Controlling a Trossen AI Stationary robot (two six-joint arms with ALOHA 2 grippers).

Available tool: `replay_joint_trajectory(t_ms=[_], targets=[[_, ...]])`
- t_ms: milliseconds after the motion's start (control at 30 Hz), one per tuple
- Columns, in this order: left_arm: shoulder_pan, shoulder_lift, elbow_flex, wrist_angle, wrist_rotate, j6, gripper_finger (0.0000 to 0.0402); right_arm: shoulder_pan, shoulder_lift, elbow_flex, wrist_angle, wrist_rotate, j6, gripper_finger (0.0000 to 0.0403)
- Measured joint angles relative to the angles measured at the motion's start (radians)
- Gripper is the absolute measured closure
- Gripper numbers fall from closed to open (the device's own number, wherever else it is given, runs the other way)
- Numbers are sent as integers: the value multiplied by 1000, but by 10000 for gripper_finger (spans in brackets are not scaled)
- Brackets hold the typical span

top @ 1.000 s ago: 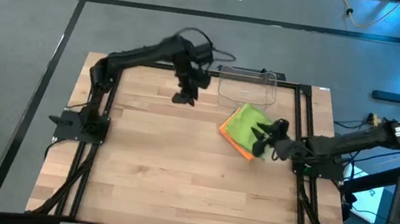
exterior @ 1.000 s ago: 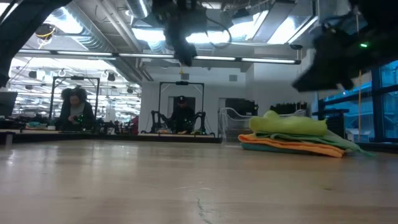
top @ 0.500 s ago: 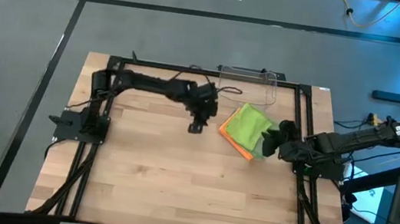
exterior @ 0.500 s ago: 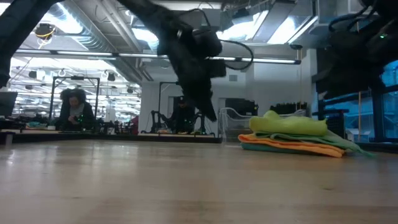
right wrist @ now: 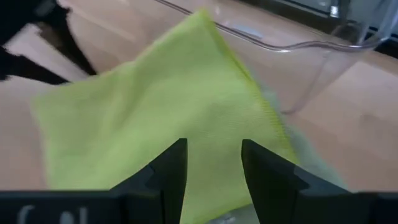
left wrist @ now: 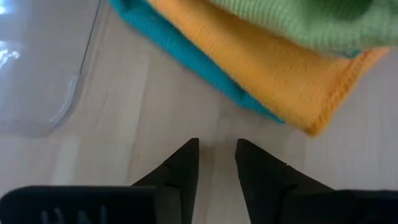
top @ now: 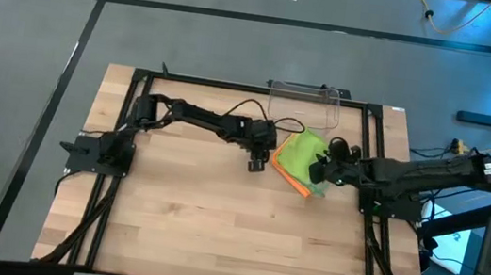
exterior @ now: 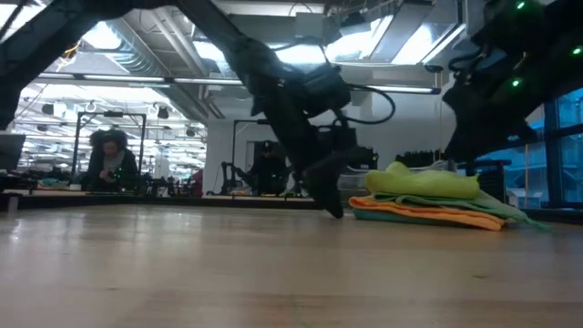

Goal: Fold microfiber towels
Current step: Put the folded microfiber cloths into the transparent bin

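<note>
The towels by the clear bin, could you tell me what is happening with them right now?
The towels lie stacked near the clear plastic bin: lime green on top, orange under it, teal lowest. The left end effector sits low at the table beside the stack's edge, fingers slightly apart and empty. The right end effector hovers at the stack's other side, open above the lime towel. Neither holds a towel.

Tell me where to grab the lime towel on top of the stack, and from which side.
Probably the lime towel by its free corner nearest the bin, coming from the right hand's side: it lies uppermost, that corner juts clear, and the left hand sits low at the stack's opposite edge.
</note>
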Motion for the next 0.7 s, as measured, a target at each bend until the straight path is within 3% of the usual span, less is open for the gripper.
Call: replay_joint_trajectory(t_ms=[300,500,700], targets=[[-6,159,214,-73,93,-5,324,-118,183,0,81,-82,-118,248],[-33,172,275,-48,97,-4,325,-170,372,1,239,-225,-219,248],[-47,194,279,56,188,-10,325,-187,512,5,439,-238,-289,248]])
